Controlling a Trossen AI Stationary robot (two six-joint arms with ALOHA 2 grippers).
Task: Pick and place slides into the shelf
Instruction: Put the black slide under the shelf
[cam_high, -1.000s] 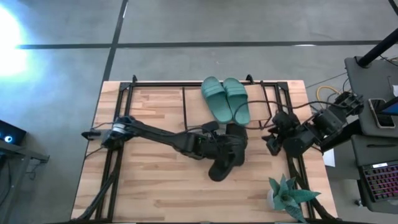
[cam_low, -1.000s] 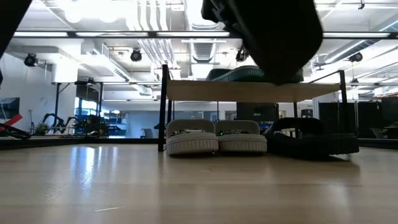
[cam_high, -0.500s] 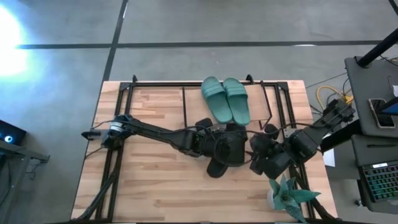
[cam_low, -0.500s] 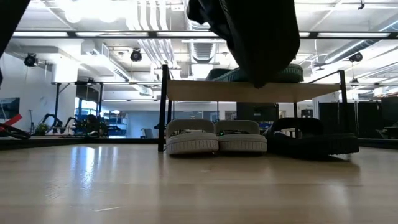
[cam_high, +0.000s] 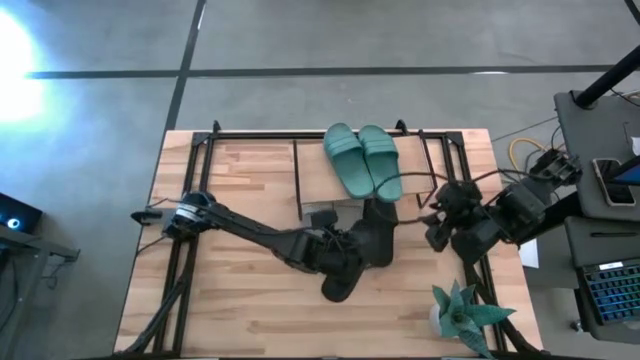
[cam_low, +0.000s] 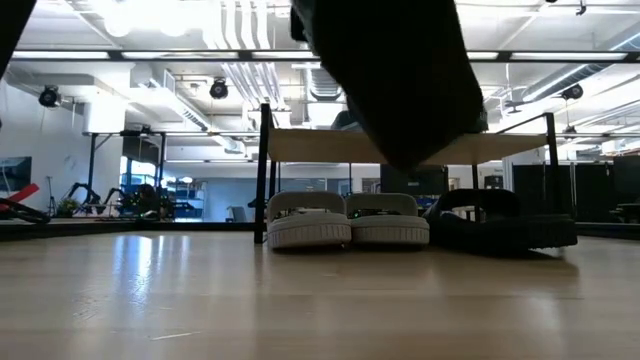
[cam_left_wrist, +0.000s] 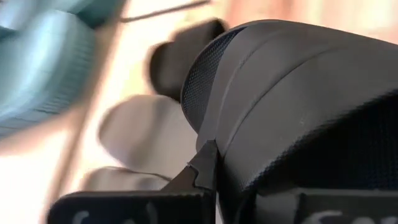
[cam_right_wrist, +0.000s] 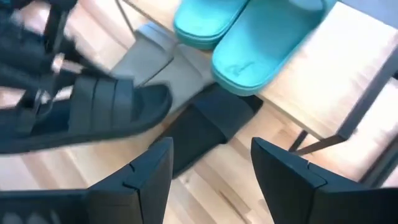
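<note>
My left gripper (cam_high: 330, 255) is shut on one black slide (cam_high: 365, 245), which hangs high and dark in the low view (cam_low: 390, 80). Its ridged strap (cam_left_wrist: 298, 112) fills the left wrist view. The other black slide (cam_low: 500, 228) lies flat on the table under the shelf (cam_low: 330, 146), beside the light grey pair (cam_low: 345, 222). The teal pair (cam_high: 362, 160) rests sole-down on the shelf's plank. My right gripper (cam_high: 440, 218) waits open to the right of the shelf, its fingers (cam_right_wrist: 286, 174) touching nothing. My left gripper holds the black slide near its strap (cam_left_wrist: 249, 143), coming at a slant from the table's left. The slide itself hides where the fingers (cam_left_wrist: 124, 202) meet it. The slide is lifted clear of the table and tilted, its sole (cam_low: 400, 120) well above the board.
A small potted plant (cam_high: 460, 315) stands at the table's near right corner. A large black frame (cam_high: 195, 160) runs around the table. Bare wood (cam_high: 240, 300) lies near and left of the shelf. A desk with a laptop (cam_high: 610, 290) stands beyond the right edge.
My left gripper has carried the black slide a little toward the table's near edge, so it looms larger in the low view. My right gripper swung in toward the held slide, then drew back toward the right edge, staying open.
</note>
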